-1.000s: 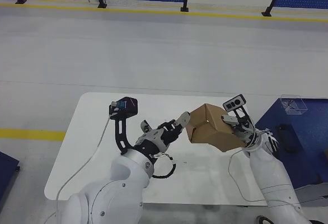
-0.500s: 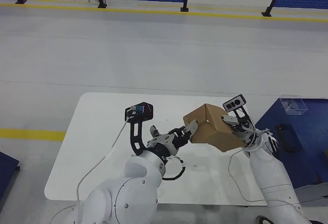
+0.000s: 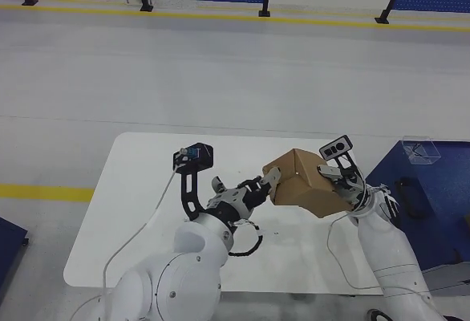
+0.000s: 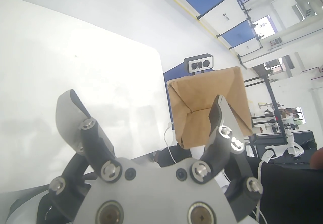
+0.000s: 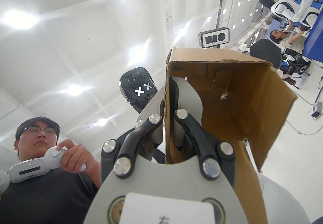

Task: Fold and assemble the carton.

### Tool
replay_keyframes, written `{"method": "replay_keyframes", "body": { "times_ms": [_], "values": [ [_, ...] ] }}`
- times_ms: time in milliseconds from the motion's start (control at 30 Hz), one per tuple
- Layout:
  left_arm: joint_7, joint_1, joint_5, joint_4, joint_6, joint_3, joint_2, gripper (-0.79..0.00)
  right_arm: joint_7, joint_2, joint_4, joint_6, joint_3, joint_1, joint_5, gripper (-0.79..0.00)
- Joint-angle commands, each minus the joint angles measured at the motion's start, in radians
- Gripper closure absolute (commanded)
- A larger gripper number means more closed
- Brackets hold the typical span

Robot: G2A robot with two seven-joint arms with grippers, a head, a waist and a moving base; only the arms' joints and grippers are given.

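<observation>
— What is seen first?
— A white table [image 3: 139, 193] with rounded corners is seen from above.

— Where is the carton found?
— A brown carton [image 3: 303, 183] is held tilted in the air over the table's right part, between the two arms. One end is closed by folded flaps and is turned toward the left arm. The other end is seen open from the right wrist.

— How is it held?
— A side wall at the open end is pinched by the right gripper [image 5: 167, 98], with one finger inside the carton and one outside.

— And the left gripper?
— The left gripper [image 4: 143, 101] is spread wide, and nothing is clasped in it. It is placed just beside the closed end. One fingertip [image 3: 272, 174] is seen at the carton's edge, but contact cannot be confirmed.
</observation>
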Motion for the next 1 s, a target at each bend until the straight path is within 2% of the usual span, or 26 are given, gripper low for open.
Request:
{"method": "replay_keyframes", "body": {
  "times_ms": [0,133,167,233,300,400,600,633,667,833,967],
  "values": [
    [0.004,0.023,-0.012,-0.040,0.004,-0.028,0.002,-0.785,0.000,0.000,0.000,0.000,0.000,0.000,0.000,0.000],
    [0.004,0.023,-0.012,-0.040,0.004,-0.028,0.002,-0.785,-0.008,0.000,-0.004,-0.005,0.002,0.000,-0.005,0.000],
    [0.004,0.023,-0.012,-0.040,0.004,-0.028,0.002,-0.785,-0.048,0.003,-0.026,-0.031,0.011,0.001,-0.050,0.000],
    [0.004,0.023,-0.012,-0.040,0.004,-0.028,0.002,-0.785,-0.208,0.014,-0.041,-0.023,0.015,0.017,-0.228,0.000],
    [0.004,0.023,-0.012,-0.040,0.004,-0.028,0.002,-0.785,-0.362,0.022,-0.052,0.121,-0.011,0.053,-0.374,0.000],
    [0.004,0.023,-0.012,-0.040,0.004,-0.028,0.002,-0.785,-0.501,0.030,-0.067,0.327,-0.062,0.116,-0.556,0.000],
    [0.004,0.023,-0.012,-0.040,0.004,-0.028,0.002,-0.785,-0.675,0.034,-0.059,0.892,-0.153,0.230,-0.681,0.000],
    [0.004,0.023,-0.012,-0.040,0.004,-0.028,0.002,-0.785,-0.706,0.034,-0.071,0.978,-0.173,0.249,-0.703,0.000],
    [0.004,0.023,-0.012,-0.040,0.004,-0.028,0.002,-0.785,-0.727,0.034,-0.074,1.016,-0.200,0.262,-0.729,0.000],
    [0.004,0.023,-0.012,-0.040,0.004,-0.028,0.002,-0.785,-0.704,0.044,0.056,1.016,-0.355,0.359,-0.744,0.000],
    [0.004,0.023,-0.012,-0.040,0.004,-0.028,0.002,-0.785,-0.704,0.041,0.192,1.016,-0.515,0.476,-0.669,0.000]
  ]
}}
